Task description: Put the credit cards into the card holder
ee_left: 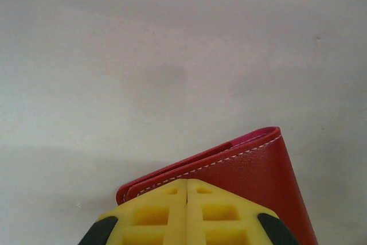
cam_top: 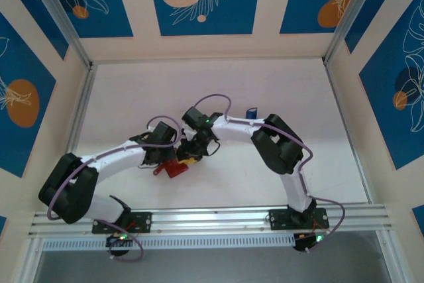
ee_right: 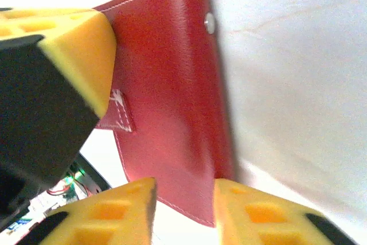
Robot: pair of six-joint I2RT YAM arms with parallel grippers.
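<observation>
Left gripper (ee_left: pixel 186 190): yellow fingers pressed flat together, seam closed, tips right at the stitched edge of the card holder (ee_left: pixel 252 164). Whether a flap is pinched between them or they just bear on the leather cannot be told from the left wrist view. Right gripper (ee_right: pixel 183 202): fingers spread, with the lower corner of the red wallet sitting in the gap. No firm clamp is evident. Another yellow finger (ee_right: pixel 74 44), apparently the left arm's, lies against the wallet's upper left face beside a small stitched tab (ee_right: pixel 120 113). The silver snap button (ee_right: pixel 210 22) shows near the top edge. From overhead both grippers meet over the wallet, a small red patch near the middle of the white table (cam_top: pixel 218 84), towards its near side. A narrow blue item (cam_top: pixel 252 112) stands well apart behind the right arm. Progress, as a judgement: early. The wallet looks folded or at best partly lifted, no clear sleeves are exposed, and no card is seen in either gripper or in the wallet, so opening it, picking up the cards and sliding them in all appear to be left. Hard to make out: the credit cards themselves cannot be identified. The arms cover the table around the wallet overhead, and the wallet's inside is hidden.
</observation>
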